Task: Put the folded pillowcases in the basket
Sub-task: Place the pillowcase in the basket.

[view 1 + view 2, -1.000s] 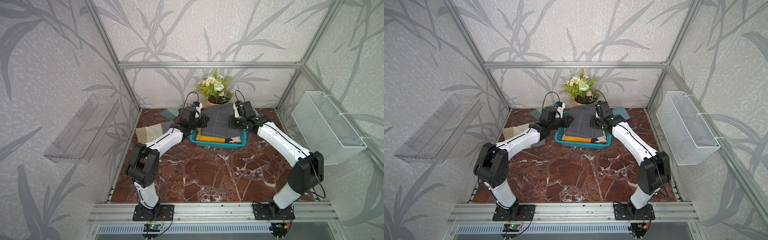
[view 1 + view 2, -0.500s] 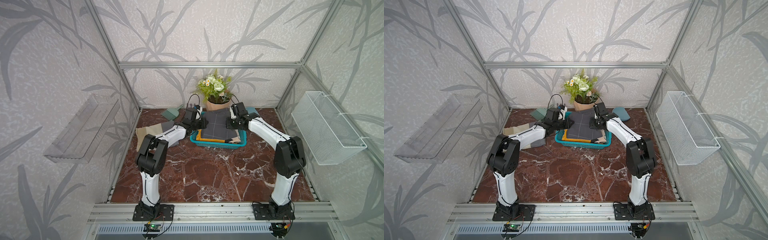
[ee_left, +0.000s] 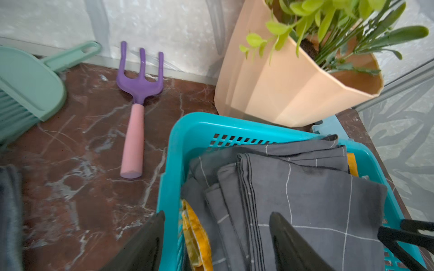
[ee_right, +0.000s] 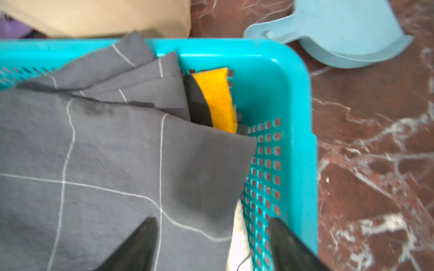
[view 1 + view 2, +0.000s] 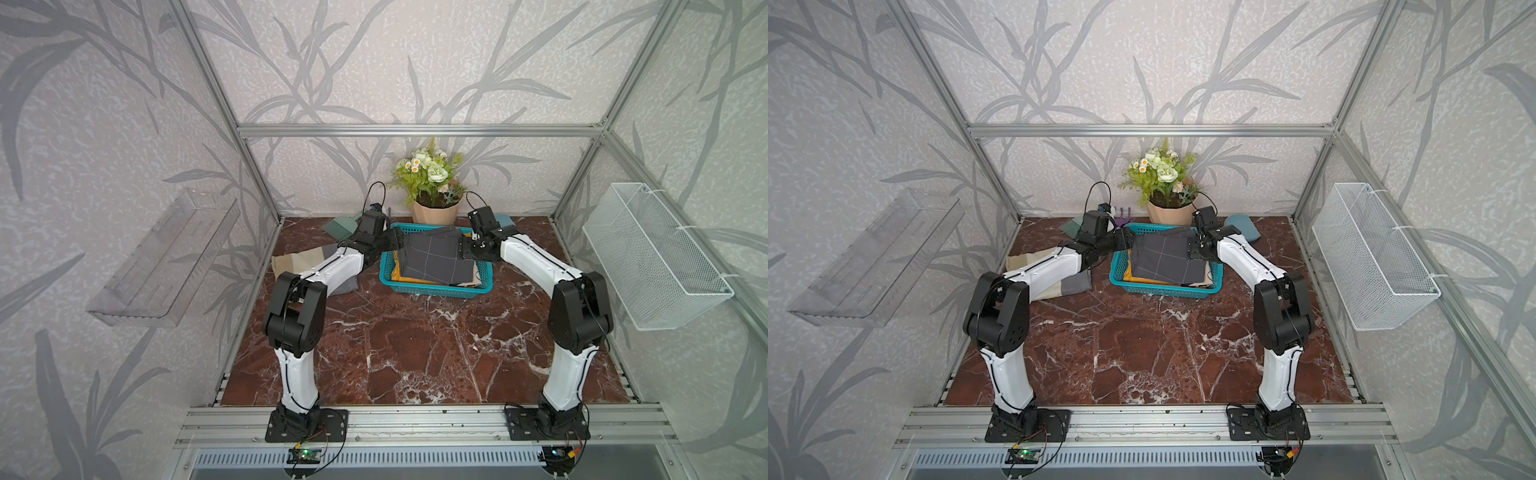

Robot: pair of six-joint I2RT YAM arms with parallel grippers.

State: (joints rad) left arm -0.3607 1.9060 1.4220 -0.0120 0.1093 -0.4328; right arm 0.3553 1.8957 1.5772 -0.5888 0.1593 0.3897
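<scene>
lowered since before, pillowcase [image 5: 436, 257] lies in basket [image 5: 432, 291]; left gripper [image 3: 217, 214] and right gripper [image 4: 212, 220] gape apart: lift straight up, unsnagged.

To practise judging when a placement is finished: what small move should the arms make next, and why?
Probably lift both arms straight up, clear of the basket: the pillowcase lies in it, and the left end effector and right end effector stand open, gripping nothing.
</scene>
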